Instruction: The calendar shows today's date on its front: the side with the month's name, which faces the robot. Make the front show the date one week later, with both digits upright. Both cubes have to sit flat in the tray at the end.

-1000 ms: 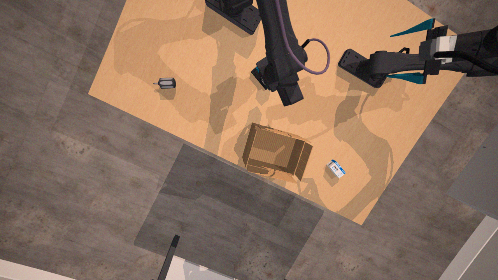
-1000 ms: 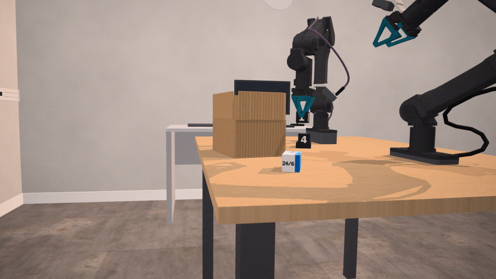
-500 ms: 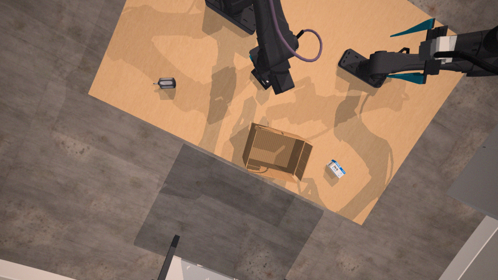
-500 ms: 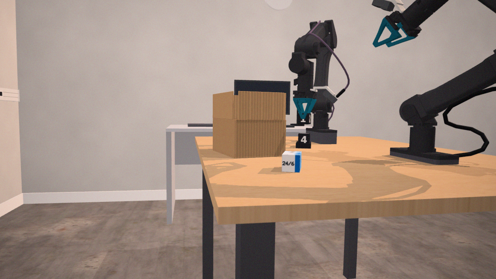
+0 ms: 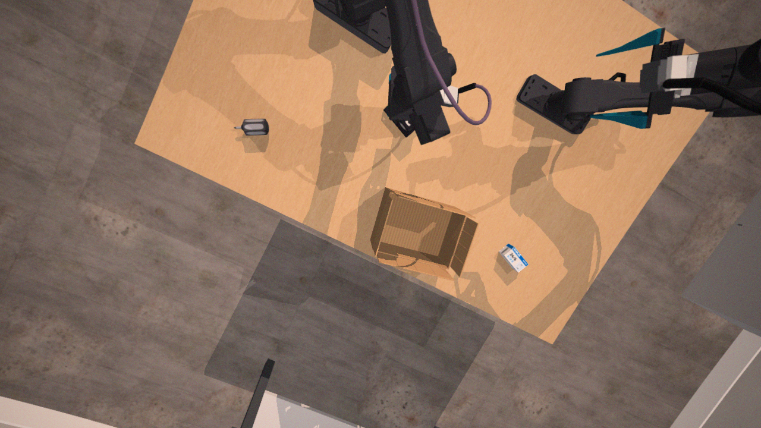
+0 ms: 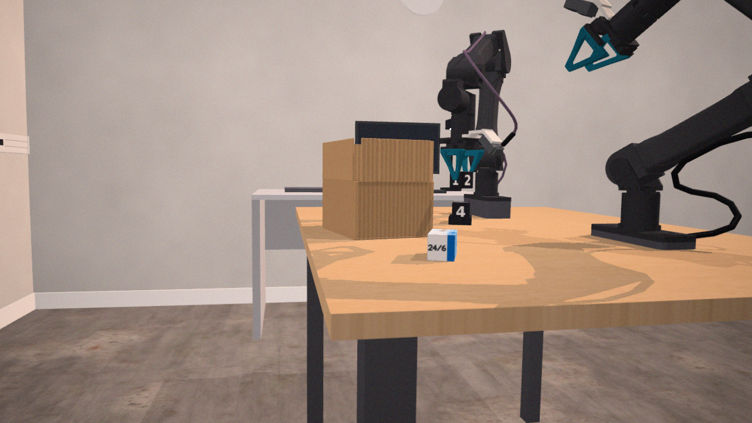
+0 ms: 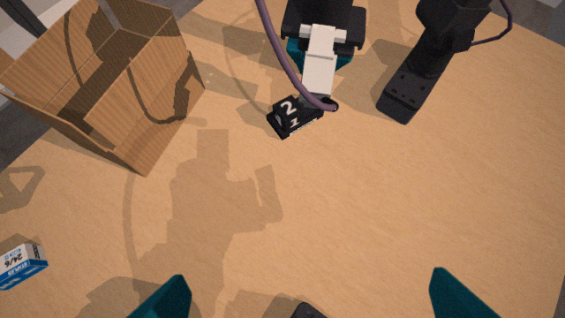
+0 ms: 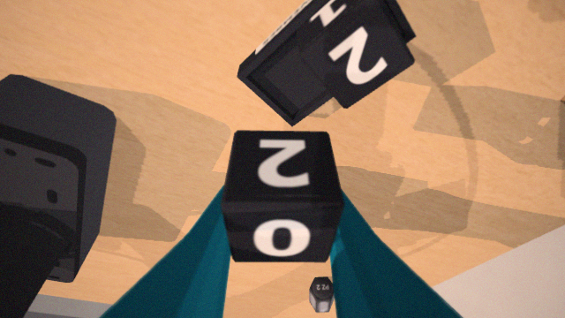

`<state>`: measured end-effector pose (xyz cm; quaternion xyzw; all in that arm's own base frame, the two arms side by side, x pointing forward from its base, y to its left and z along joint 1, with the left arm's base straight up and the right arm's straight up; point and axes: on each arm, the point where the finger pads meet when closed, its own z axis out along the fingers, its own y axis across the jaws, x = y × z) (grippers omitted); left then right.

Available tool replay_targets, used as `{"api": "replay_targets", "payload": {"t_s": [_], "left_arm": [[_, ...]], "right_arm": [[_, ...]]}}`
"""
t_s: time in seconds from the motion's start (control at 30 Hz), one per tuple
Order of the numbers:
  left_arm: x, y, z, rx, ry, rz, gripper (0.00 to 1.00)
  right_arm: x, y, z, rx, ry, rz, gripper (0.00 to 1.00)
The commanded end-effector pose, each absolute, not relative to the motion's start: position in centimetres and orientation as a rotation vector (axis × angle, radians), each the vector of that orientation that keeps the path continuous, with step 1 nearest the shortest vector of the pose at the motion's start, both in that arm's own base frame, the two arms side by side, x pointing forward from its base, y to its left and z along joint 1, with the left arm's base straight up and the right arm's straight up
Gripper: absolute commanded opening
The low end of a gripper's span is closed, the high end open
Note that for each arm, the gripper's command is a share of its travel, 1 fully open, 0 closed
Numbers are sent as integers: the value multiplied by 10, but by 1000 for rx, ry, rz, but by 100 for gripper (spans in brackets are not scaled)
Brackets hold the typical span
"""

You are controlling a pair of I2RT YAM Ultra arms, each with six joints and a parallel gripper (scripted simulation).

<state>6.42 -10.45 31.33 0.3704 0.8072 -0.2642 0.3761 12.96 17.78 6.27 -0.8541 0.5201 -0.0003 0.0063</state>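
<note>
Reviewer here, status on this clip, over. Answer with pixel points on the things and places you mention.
Left gripper (image 5: 593,85) (image 7: 311,283) open, nothing held. Right jaws shut on a cube (image 8: 282,165), clear of the tray (image 8: 287,84). Other cube (image 8: 359,62) sits in tray. Nothing visibly blocking.

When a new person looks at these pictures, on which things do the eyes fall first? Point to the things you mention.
Probably first on the cardboard box (image 5: 415,231) (image 6: 394,194) (image 7: 132,84), standing open near the table's edge. Next, the black cube (image 8: 282,199), with a white 2 and 0 in the right wrist view, held between the teal fingers of the right end effector (image 6: 461,167) (image 8: 281,193). Then the small blue and white "24/6" box (image 5: 513,257) (image 6: 440,246) (image 7: 21,264), alone beside the cardboard box.
</note>
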Motion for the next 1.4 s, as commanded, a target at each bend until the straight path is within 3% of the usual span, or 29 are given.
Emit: {"api": "replay_targets", "payload": {"t_s": [0.0,0.6,1.37], "left_arm": [[64,-103,316,950,2070,-674,100],[64,-103,316,950,2070,-674,100],[64,-103,316,950,2070,-674,100]], "right_arm": [[128,175,65,-2508,1881,-22,35],[130,178,66,-1834,2545,-24,35],[133,184,34,-1814,2522,-1,35]]}}
